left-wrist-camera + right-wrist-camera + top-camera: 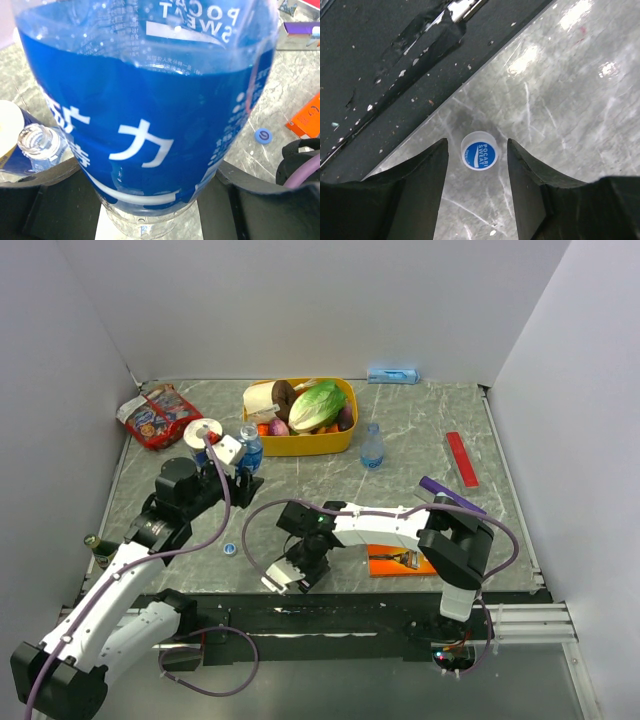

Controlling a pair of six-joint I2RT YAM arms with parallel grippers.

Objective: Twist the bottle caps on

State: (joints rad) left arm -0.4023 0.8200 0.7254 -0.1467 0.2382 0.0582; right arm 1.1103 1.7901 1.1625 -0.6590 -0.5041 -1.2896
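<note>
**Blue cap bracketed by the right pincer; no cap on a thread yet**

1. Cap (480, 156): lying flat, printed face up, on the grey marbled table (580, 100). It is at the low centre of the right wrist view, close to the table's dark near edge. The right pincer (477, 146) is pointing down at a slant over it. Its jaws are standing open to either side, a sliver of table is showing each way, and nothing is being gripped.

2. Held bottle (150, 125): filling the left wrist view, blue label toward the camera. The left pincer (240, 464) is clamping it across the body and holding it upright, left of centre in the overhead view. The left arm is reaching forward from the lower left.

3. Loose cap (231, 549): sitting on the table below the held bottle in the overhead view, well apart from both pincers.

4. Second bottle (372, 448): standing free, right of the yellow tub (300, 447). Its mouth is too small to read as capped or bare.

5. Uncapped neck (37, 142): showing at the left edge of the left wrist view, apparently a further bottle.

Progress, as judged: early. Two caps are lying off their bottles, and one pick-up is only being lined up. Carrying, seating and twisting are all waiting. The right arm is folding back toward its base, elbow at the right and wrist bent down.
</note>
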